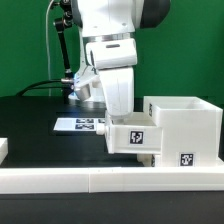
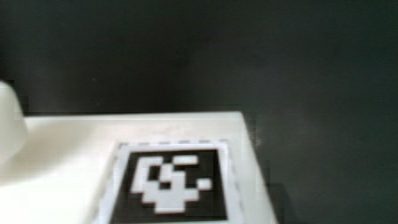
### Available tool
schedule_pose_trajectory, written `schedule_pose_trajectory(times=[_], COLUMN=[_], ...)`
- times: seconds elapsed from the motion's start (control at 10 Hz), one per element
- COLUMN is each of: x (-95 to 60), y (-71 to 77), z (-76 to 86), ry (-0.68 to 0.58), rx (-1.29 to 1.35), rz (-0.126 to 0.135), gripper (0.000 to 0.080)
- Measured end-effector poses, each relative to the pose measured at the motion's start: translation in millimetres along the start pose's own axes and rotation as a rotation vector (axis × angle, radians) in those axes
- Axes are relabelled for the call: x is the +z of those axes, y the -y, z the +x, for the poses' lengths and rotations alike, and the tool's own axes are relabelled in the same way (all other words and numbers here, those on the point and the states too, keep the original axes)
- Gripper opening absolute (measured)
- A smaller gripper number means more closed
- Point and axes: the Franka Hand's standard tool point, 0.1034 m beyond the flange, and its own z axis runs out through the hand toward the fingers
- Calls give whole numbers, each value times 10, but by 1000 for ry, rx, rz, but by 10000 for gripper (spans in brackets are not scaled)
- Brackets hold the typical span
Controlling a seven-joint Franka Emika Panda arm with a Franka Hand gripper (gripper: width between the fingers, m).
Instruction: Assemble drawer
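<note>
A black table [image 1: 30,125] is filling the scene, edged in front by a long low white border wall [image 1: 60,181]. A white robot arm [image 1: 110,40] is reaching down over it. The large hollow drawer housing [image 1: 185,125] is sitting against the wall at the exterior view's right, with a small tray [image 1: 133,134] touching its side. The marker board [image 1: 78,125] is lying flat behind. The gripper [image 1: 118,112] is hanging directly over the tray [image 2: 151,150]; whether its jaws are apart or together cannot be told.

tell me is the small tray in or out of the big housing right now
Partly in. In the exterior view the small tray sticks out of the housing toward the exterior view's left, its marker face showing. How deep it sits: cannot tell.
</note>
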Motion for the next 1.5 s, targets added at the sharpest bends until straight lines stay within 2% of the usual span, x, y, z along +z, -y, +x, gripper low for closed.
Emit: schedule_pose_trajectory(times=[1.4,1.5], x=[45,41], y=[-12,-15], z=[65,65], ry=[0,0], rx=[3,40], rz=[4,3], gripper=[42,257])
